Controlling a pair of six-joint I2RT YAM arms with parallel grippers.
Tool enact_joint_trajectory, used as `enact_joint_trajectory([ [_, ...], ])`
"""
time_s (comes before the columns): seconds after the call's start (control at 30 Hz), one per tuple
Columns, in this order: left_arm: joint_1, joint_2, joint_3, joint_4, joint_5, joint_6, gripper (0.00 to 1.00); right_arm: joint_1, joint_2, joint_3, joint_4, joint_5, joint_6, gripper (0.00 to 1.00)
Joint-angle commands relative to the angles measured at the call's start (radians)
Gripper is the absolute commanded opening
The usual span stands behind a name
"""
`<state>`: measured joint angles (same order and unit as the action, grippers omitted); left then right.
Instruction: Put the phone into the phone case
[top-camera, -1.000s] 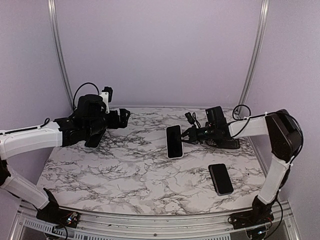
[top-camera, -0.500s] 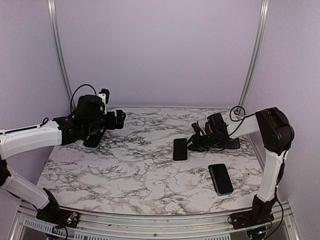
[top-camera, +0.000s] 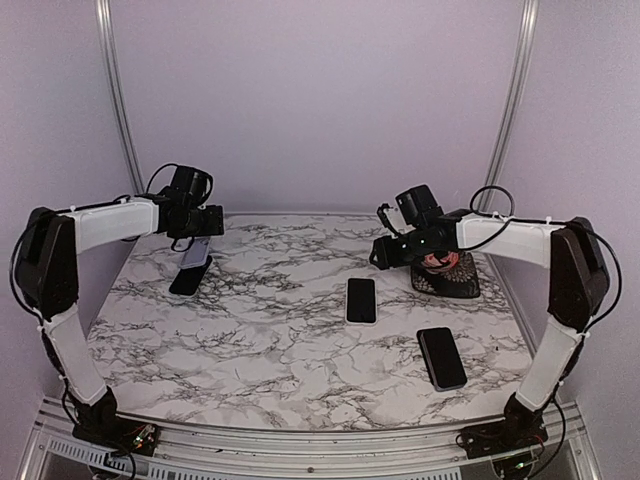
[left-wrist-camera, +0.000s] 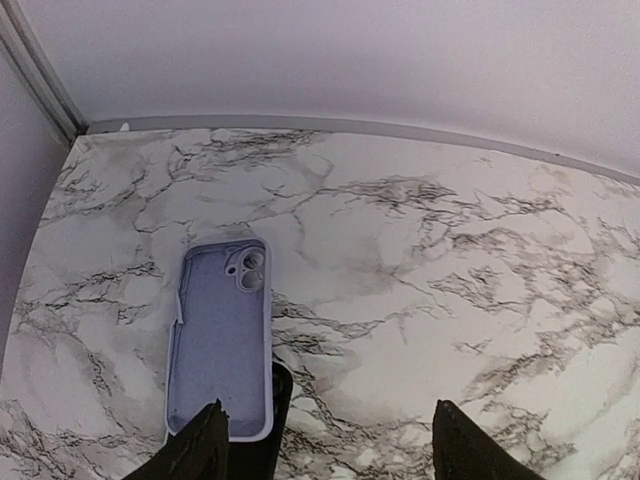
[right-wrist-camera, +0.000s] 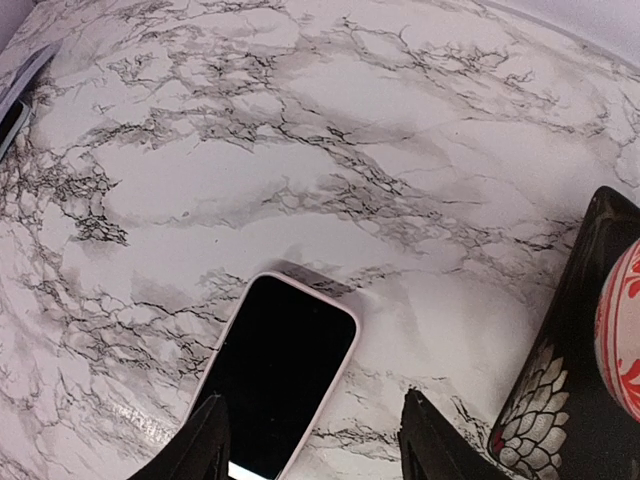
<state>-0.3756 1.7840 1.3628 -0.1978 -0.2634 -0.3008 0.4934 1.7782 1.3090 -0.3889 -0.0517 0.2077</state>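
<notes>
A phone in a pale case lies screen up at the table's middle; in the right wrist view this phone sits just ahead of my open right gripper, untouched. The right gripper hovers behind it. At the back left a lavender phone case, hollow side up, rests partly on a black phone. My left gripper hangs open above their near end, holding nothing; the top view shows that gripper over the lavender case.
Another black phone lies at the front right. A dark patterned object with red and white sits at the back right, close to the right gripper, and shows as the dark patterned object in the right wrist view. Metal frame posts stand at the back corners.
My right gripper laid the cased phone flat on the table, opened and pulled back and up. The left arm swung to the back left, over the lavender case.
</notes>
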Motion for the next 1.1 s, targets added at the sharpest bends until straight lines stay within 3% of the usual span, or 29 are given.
enact_joint_trajectory([
  [0.0,0.052,0.219,0.244,-0.193,-0.052,0.018,0.7,0.024,-0.021,-0.015,-0.074,0.192,-0.021,0.56],
  [0.17,0.098,0.42,0.432,-0.307,-0.095,0.032,0.75,0.034,-0.017,-0.037,-0.066,0.166,-0.026,0.56],
  [0.3,0.129,0.499,0.482,-0.309,-0.017,0.039,0.69,0.04,0.001,-0.041,-0.066,0.154,-0.027,0.55],
  [0.6,0.147,0.605,0.545,-0.31,0.069,0.027,0.26,0.048,0.014,-0.033,-0.067,0.138,-0.025,0.54],
  [0.67,0.149,0.601,0.541,-0.313,0.055,0.025,0.05,0.048,0.018,-0.029,-0.072,0.136,-0.023,0.54],
  [0.7,0.149,0.59,0.537,-0.311,0.055,0.02,0.0,0.048,0.018,-0.028,-0.072,0.134,-0.021,0.54],
  [0.93,0.119,0.425,0.498,-0.282,0.026,0.044,0.0,0.051,0.017,-0.019,-0.076,0.124,-0.022,0.54],
  [1.07,0.017,0.269,0.426,-0.287,0.012,0.074,0.0,0.053,-0.007,-0.023,-0.066,0.125,-0.012,0.55],
])
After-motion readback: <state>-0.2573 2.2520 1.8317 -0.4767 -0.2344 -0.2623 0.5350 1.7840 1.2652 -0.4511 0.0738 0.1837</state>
